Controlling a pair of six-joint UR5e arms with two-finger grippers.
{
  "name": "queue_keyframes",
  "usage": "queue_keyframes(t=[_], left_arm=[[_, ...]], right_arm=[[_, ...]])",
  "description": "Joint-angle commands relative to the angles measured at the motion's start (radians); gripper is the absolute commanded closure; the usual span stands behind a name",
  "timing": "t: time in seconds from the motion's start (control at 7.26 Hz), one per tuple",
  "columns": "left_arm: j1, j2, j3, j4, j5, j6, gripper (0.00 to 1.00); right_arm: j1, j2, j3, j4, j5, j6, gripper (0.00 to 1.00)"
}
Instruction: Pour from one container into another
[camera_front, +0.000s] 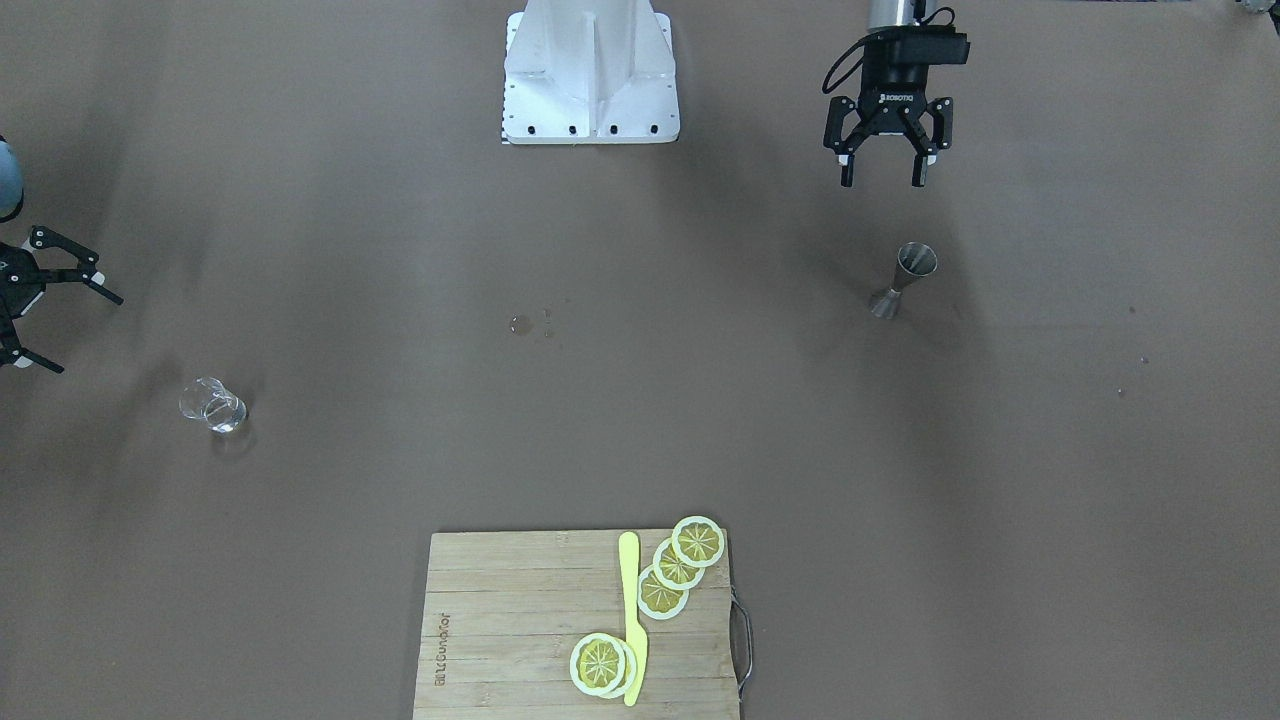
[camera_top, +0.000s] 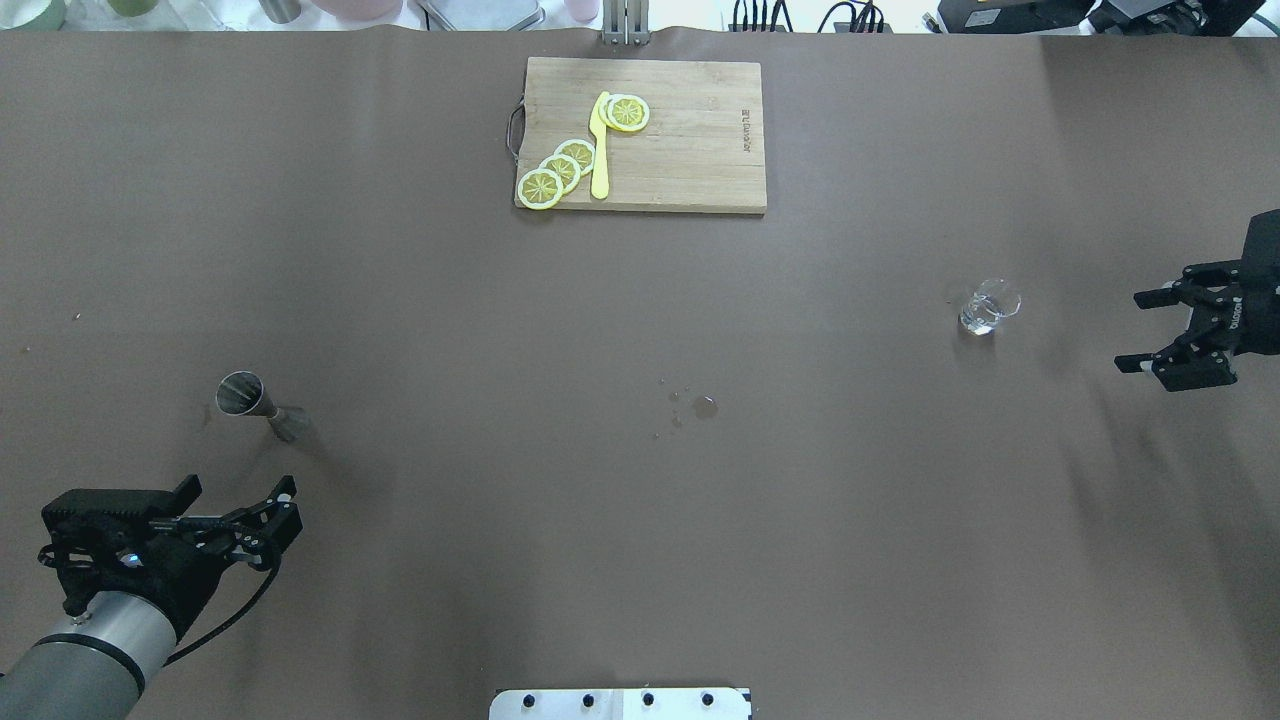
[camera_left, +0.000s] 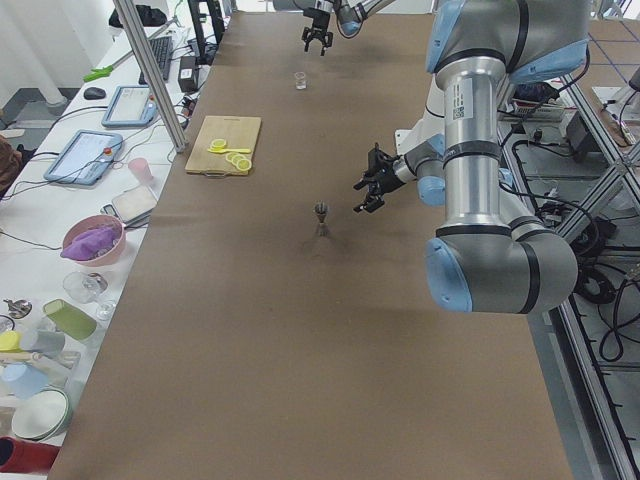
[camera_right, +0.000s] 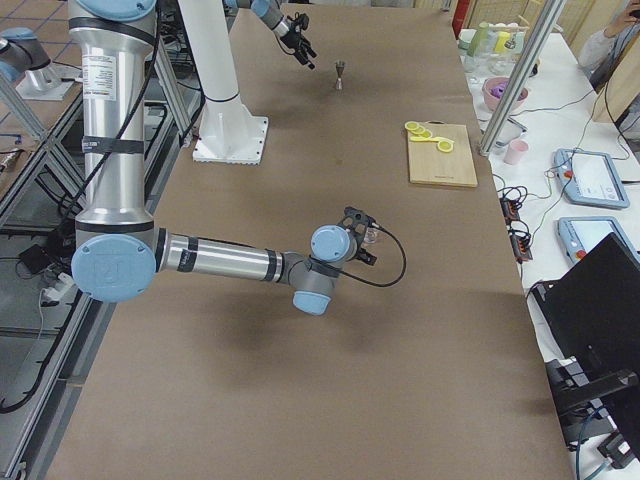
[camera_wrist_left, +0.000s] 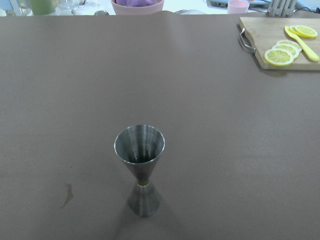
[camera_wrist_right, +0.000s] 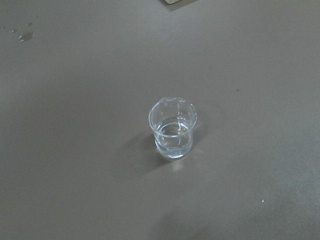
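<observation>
Over at 3 o'clock of the glass cup (camera_top: 988, 307), the right gripper (camera_top: 1131, 332) sits open and empty; probably best to grab it mid-wall and keep it level.

jigger (camera_top: 264, 406) far left, glass cup (camera_top: 988, 308) far right (cutting board (camera_top: 690, 150) between, behind).

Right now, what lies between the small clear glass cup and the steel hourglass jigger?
Between the clear glass cup and the grey steel jigger the brown table is bare except a few wet spots, clearest in the overhead view.
</observation>
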Motion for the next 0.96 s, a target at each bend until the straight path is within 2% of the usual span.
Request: queue_keyframes(t=[0.0, 0.28, 0.83], left_arm=[[0.0, -0.008, 0.061, -0.046, 0.097, -0.002, 0.03], [0.0, -0.023, 0.09, -0.056, 0.118, -0.004, 0.03], [0.011, -0.064, 0.165, -0.062, 0.196, -0.052, 0.03]], right_arm=[[0.001, 0.022, -0.01, 0.001, 0.0, -0.029, 0.0], [0.001, 0.036, -0.024, 0.001, 0.03, -0.136, 0.0], [-0.001, 0.072, -0.036, 0.007, 0.036, -0.135, 0.0]])
